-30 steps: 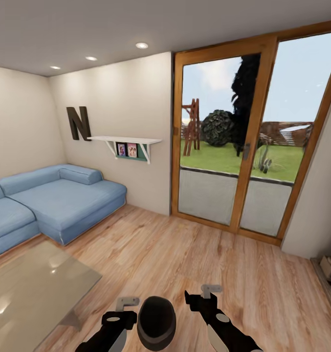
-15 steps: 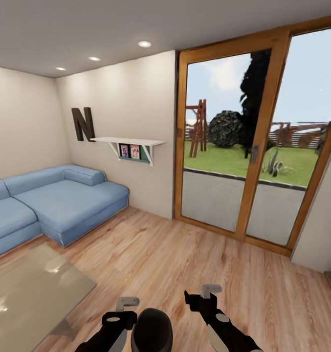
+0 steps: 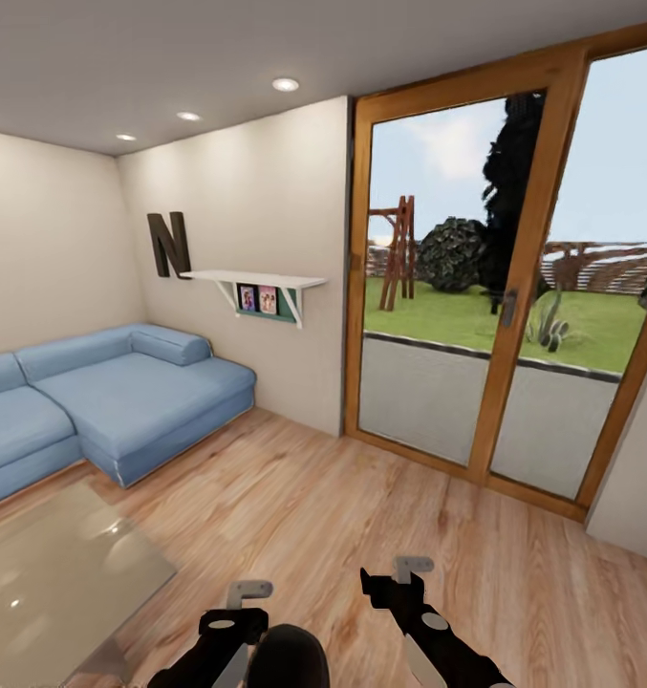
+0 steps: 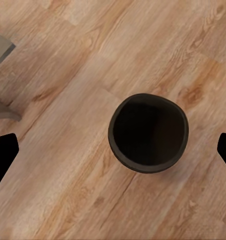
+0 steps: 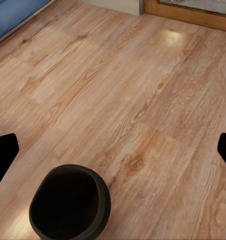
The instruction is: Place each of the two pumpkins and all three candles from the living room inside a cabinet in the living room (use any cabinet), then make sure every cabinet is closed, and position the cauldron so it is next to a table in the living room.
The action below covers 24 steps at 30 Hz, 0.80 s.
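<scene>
Head view puts one round matte black cauldron (image 3: 287,655) on the plank floor between left gripper (image 3: 235,612) and right gripper (image 3: 399,585), beside the glossy grey coffee table (image 3: 55,578); both wrist views show wide-spread, seemingly empty jaws, cauldron untouched.

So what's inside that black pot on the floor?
Nothing that shows. The left wrist view looks straight down into the cauldron on the wood floor, and its inside is just dark. The very bottom is too black to make out.
</scene>
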{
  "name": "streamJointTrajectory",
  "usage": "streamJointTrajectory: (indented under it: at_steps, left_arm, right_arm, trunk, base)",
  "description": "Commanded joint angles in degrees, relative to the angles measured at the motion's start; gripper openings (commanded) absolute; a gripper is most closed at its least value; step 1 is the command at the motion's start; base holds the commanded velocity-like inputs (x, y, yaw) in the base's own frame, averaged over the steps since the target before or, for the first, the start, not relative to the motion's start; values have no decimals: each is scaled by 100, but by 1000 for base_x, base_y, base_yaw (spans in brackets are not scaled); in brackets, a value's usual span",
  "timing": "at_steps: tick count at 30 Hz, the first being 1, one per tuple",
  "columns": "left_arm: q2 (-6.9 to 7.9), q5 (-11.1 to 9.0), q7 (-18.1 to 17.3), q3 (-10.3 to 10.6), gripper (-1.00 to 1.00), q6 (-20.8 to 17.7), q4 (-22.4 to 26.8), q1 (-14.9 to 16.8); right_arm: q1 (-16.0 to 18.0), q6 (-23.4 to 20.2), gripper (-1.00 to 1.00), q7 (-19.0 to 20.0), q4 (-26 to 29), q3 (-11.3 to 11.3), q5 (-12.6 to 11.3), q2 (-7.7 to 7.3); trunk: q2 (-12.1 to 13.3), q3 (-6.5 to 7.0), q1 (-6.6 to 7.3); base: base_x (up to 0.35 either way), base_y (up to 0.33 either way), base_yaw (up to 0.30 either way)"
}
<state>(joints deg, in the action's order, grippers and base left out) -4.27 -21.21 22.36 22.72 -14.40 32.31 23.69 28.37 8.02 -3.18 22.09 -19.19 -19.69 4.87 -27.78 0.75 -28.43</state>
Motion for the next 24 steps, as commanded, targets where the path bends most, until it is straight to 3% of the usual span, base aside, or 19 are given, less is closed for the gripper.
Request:
streamJointTrajectory:
  at_steps: [1, 11, 24]
  left_arm:
    - [7, -50, 50, 40, 100, -16, 5, 4]
    - [5, -50, 50, 46, 100, -5, 5, 4]
    - [5, -46, 51, 56, 100, 7, 4, 4]
  right_arm:
    - [2, 24, 100, -33, -3, -49, -52, -4]
    - [2, 24, 100, -31, -3, -49, -51, -4]
    - [2, 24, 100, -25, -3, -55, -51, 0]
  trunk:
    - [-2, 5, -2]
    - [-2, 69, -2]
    - [-2, 86, -2]
  base:
    - [39, -25, 200]
    - [10, -6, 199]
    - [86, 23, 48]
